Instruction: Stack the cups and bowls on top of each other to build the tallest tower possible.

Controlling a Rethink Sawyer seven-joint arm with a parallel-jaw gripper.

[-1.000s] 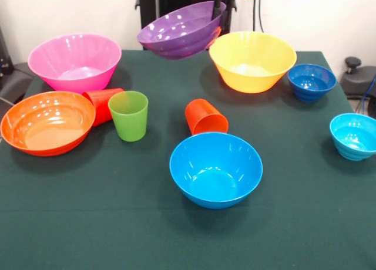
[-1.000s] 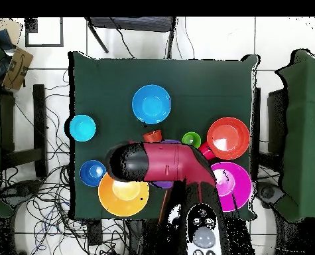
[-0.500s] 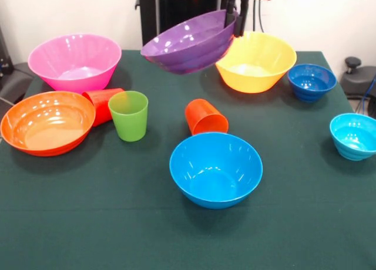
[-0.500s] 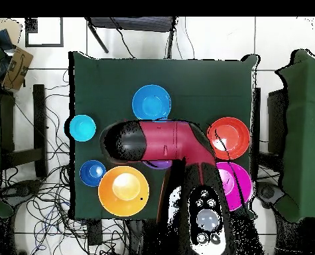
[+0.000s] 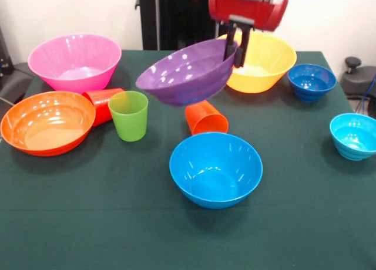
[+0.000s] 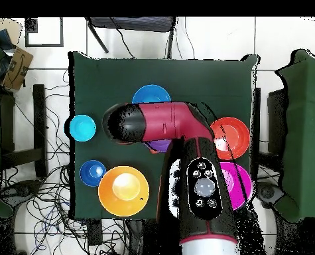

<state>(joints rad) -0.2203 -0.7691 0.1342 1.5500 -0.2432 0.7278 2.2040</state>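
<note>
We hold the purple bowl [image 5: 185,72] in the air, pinched by its rim in the claw [image 5: 237,45], one finger inside the wall and one outside. The bowl hangs tilted, its open side turned toward the camera across the table, above the fallen orange cup [image 5: 205,117] and just behind the blue bowl [image 5: 215,169], which we judge to be the base of the tower. No stacking is done yet.

Hazards from here:

- A single-point grip on a glossy rim lets the bowl swing or slip; a quick stop could shake it loose.
- If we release while the bowl is tilted, one edge strikes the blue bowl first and the purple bowl may slide off or push the base aside.
- If we descend too early, the low edge may catch the orange cup and roll it into the green cup [image 5: 129,115] or the blue bowl.

In the overhead view the arm [image 6: 166,123] covers the purple bowl almost wholly, so we cannot check alignment there.
</note>
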